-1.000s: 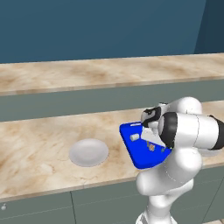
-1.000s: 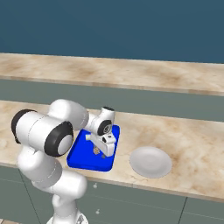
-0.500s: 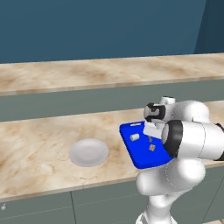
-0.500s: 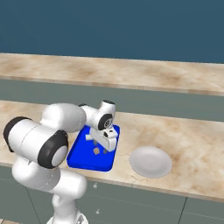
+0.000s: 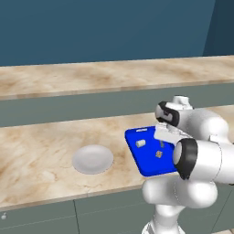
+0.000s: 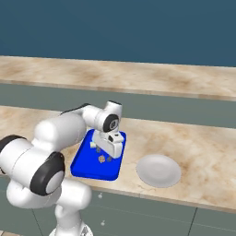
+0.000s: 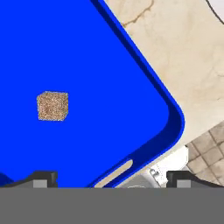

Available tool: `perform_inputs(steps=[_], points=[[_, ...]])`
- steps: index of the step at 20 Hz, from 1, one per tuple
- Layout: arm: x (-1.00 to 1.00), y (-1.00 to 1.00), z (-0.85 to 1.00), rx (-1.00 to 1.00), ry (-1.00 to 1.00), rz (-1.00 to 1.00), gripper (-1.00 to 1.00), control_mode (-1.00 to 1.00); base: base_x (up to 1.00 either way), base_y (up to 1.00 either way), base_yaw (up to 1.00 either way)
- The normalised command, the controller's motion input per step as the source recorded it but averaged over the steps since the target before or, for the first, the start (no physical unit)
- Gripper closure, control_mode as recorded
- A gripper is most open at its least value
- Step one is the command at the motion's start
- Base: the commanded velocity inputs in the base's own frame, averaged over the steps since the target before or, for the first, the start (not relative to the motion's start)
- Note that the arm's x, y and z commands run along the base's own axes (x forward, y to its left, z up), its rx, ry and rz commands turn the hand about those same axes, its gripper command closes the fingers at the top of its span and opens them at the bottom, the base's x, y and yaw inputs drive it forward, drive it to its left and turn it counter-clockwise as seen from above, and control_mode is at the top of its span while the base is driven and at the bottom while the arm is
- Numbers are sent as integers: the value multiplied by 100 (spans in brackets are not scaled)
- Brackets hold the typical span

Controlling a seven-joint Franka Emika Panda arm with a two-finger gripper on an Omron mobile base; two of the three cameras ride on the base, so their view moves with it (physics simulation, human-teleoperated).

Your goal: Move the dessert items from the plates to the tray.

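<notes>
The blue tray (image 5: pixel 145 161) lies on the near counter, and both dessert items rest on it: a whitish cylinder (image 5: pixel 140 143) and a small brown chunk (image 5: pixel 159 154). The right base view shows the same tray (image 6: pixel 87 167), brown chunk (image 6: pixel 101 158) and whitish piece (image 6: pixel 92 144). My gripper (image 6: pixel 110 153) hovers just above the tray, open and empty. In the hand view the brown chunk (image 7: pixel 53 105) sits on the tray (image 7: pixel 173 109) ahead of my gripper (image 7: pixel 111 179), well apart from the fingertips (image 7: pixel 43 177). One bare plate (image 5: pixel 93 159) lies left of the tray, another plate (image 6: pixel 159 169) right of it.
A raised marble back counter (image 5: pixel 91 77) runs behind the near one, with a dark blue wall beyond. The tray's handle slot (image 7: pixel 114 173) faces the counter's front edge. Grey cabinet fronts (image 6: pixel 152 216) sit below. My own arm hides part of the counter.
The jaws have widened a little and the hand has lifted slightly above the tray. My elbow has moved down and back. The brown chunk stays lying on the tray.
</notes>
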Motion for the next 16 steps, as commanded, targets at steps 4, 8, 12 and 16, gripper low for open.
perform_inputs(steps=[4,8,12,16], points=[[-53,0,23,5,8,0,-100,-100,0,0,0],[-60,1,14,1,0,10,-100,-100,0,0,0],[-58,7,15,0,0,18,-100,-100,0,0,0],[-54,16,18,0,-5,22,-100,-100,0,0,0]])
